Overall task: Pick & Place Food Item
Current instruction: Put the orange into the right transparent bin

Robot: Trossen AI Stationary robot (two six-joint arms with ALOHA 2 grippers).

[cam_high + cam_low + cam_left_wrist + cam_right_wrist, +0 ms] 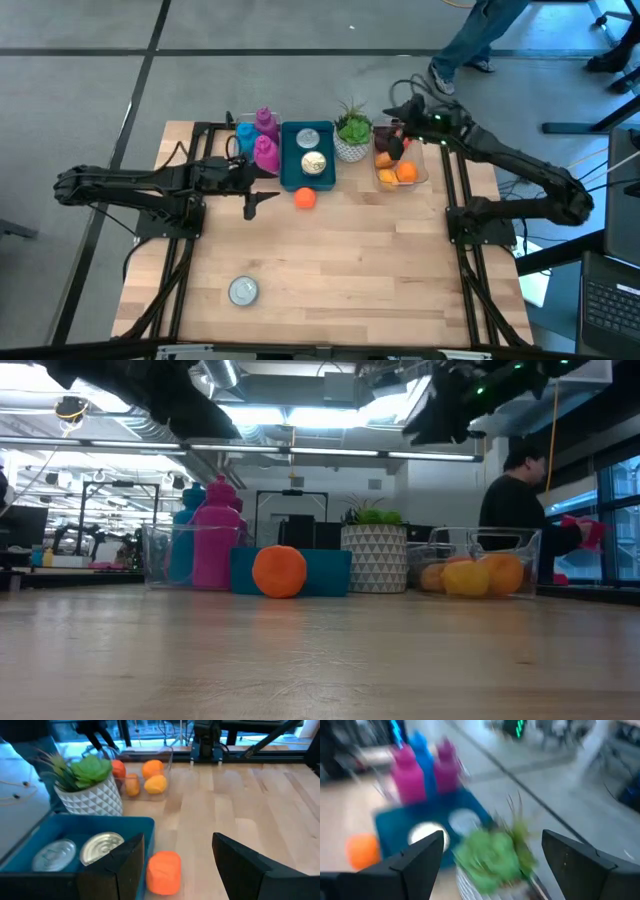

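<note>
My right wrist view is smeared by motion, so the plant point(492, 855) and pink bottles point(410, 777) show only as soft shapes. My left fingers point(120, 870) leave the whole orange item point(163, 872) in view.

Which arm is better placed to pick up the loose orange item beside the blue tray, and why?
Left. The left gripper is open just beside the orange item, which its wrist view shows near its fingers. The right gripper hovers above the fruit bin.

3 bottles point(262, 140), 3 cans point(314, 163), 1 plant point(352, 130), 1 loose orange point(305, 198).
</note>
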